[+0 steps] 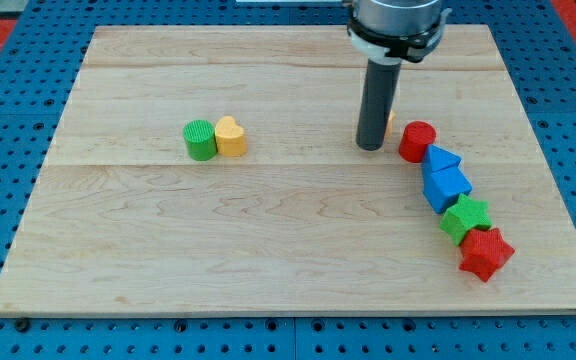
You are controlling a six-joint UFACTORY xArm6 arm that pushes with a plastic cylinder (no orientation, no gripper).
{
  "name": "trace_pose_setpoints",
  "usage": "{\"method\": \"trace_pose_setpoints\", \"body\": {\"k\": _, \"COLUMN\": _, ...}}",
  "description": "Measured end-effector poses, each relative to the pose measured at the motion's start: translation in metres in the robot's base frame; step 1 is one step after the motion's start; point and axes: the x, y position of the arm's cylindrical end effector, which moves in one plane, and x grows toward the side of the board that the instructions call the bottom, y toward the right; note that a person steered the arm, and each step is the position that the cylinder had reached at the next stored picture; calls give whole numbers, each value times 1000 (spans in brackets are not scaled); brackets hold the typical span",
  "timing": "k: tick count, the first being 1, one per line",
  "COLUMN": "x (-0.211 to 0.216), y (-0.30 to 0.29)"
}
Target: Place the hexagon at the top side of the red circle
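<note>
The red circle [417,141] stands at the view's right, at the upper end of a curved row of blocks. A sliver of a yellow-orange block [391,122], likely the hexagon, shows just behind my rod, up and left of the red circle; most of it is hidden. My tip [370,146] rests on the board just left of the red circle, with a small gap, and in front of the hidden block.
Below the red circle run a blue triangle [441,160], a blue block [446,187], a green star [466,218] and a red star [485,253]. A green circle [200,139] and a yellow heart [231,136] touch at the left. The wooden board [268,250] lies on a blue pegboard.
</note>
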Motion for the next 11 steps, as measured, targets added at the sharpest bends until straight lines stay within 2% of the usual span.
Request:
{"method": "trace_pose_setpoints", "body": {"k": 2, "x": -8, "y": -24}}
{"method": "trace_pose_setpoints", "body": {"k": 6, "x": -17, "y": -23}}
{"method": "trace_pose_setpoints", "body": {"k": 9, "x": -29, "y": 27}}
{"method": "trace_pose_setpoints", "body": {"k": 11, "x": -10, "y": 19}}
